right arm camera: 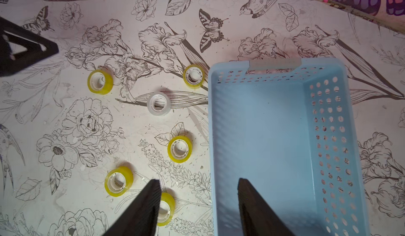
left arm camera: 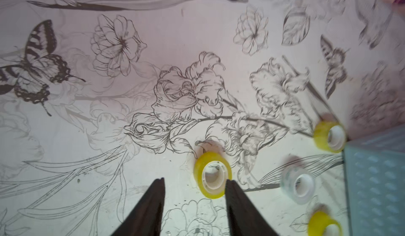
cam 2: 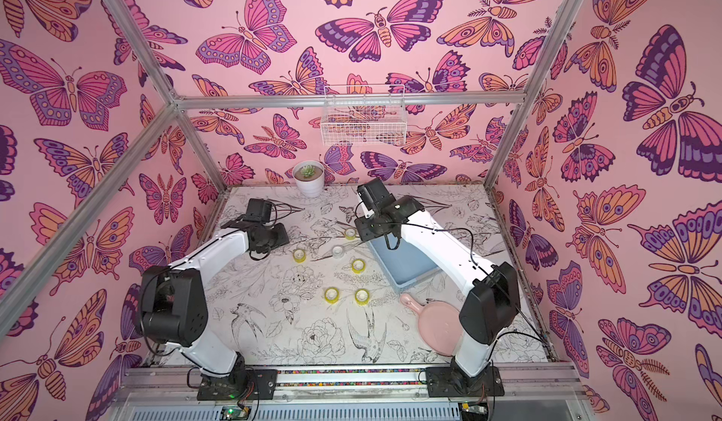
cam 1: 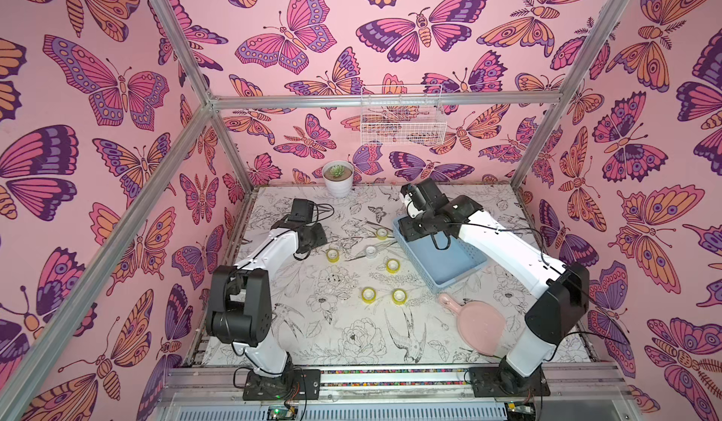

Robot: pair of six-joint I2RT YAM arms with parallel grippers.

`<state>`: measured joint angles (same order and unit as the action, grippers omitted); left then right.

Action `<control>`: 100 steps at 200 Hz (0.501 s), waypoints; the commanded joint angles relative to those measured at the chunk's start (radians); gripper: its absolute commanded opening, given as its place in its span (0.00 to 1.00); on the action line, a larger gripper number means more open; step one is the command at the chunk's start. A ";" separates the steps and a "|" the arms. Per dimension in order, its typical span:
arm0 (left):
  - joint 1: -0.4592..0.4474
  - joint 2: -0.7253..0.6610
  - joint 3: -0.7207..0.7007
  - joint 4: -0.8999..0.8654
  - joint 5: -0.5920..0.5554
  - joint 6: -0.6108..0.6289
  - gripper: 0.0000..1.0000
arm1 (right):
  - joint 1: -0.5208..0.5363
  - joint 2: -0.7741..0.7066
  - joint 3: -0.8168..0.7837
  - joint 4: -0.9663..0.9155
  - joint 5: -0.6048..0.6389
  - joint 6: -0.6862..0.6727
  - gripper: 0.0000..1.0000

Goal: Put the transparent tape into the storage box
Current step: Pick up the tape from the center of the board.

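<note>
Left gripper (left arm camera: pixel 195 180): hovering over the table's (cam 1: pixel 351 341) left half, fingers spread and empty, one tip beside a yellow tape roll (left arm camera: pixel 212 175), apparently lining up a reach. Transparent tape (right arm camera: pixel 158 103): lying flat mid-table among five yellow rolls (right arm camera: pixel 179 149), near the light blue storage box (right arm camera: pixel 263 136) but outside it, awaiting pickup. Right gripper (right arm camera: pixel 199 180): hanging above the box wall nearest the rolls, fingers spread and empty, probably keeping clear.

5 yel tape (right arm camera: pixel 100 81) | 1 clr tape (right arm camera: pixel 158 103) | 1 box (right arm camera: pixel 328 114) | 1 pot (cam 1: pixel 338 184) | 1 bskt (cam 1: pixel 402 126) | 1 pink pan (cam 1: pixel 480 327)
</note>
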<state>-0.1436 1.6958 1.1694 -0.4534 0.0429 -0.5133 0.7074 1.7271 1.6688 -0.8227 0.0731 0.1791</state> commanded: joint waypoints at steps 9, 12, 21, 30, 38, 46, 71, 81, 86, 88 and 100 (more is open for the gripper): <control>-0.002 0.057 -0.006 -0.051 0.041 -0.014 0.36 | -0.006 0.002 0.003 0.017 -0.025 0.004 0.62; -0.002 0.058 -0.008 -0.050 0.039 -0.013 0.36 | -0.007 0.002 0.001 0.018 -0.025 0.005 0.62; -0.002 0.064 -0.011 -0.051 0.033 -0.010 0.36 | -0.008 0.002 -0.003 0.019 -0.026 0.008 0.62; -0.002 0.070 -0.011 -0.050 0.031 -0.008 0.37 | -0.008 0.000 -0.008 0.021 -0.027 0.012 0.62; -0.004 0.077 -0.011 -0.048 0.037 -0.007 0.38 | -0.009 -0.001 -0.013 0.023 -0.029 0.012 0.62; -0.005 0.085 -0.008 -0.050 0.038 -0.007 0.39 | -0.009 -0.001 -0.015 0.024 -0.029 0.014 0.62; -0.018 0.110 0.002 -0.042 0.046 -0.005 0.39 | -0.014 -0.006 -0.026 0.028 -0.030 0.017 0.62; -0.031 0.120 0.007 -0.038 0.041 -0.004 0.39 | -0.017 -0.007 -0.029 0.029 -0.033 0.018 0.62; -0.036 0.125 0.010 -0.038 0.035 -0.004 0.39 | -0.017 -0.007 -0.030 0.030 -0.035 0.018 0.62; -0.039 0.126 0.011 -0.039 0.034 -0.004 0.39 | -0.017 -0.009 -0.030 0.030 -0.035 0.017 0.62; -0.047 0.137 0.012 -0.033 0.036 -0.007 0.39 | -0.020 -0.007 -0.032 0.032 -0.034 0.018 0.62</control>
<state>-0.1677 1.8030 1.1671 -0.4793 0.0750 -0.5179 0.6964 1.7271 1.6455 -0.7994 0.0502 0.1841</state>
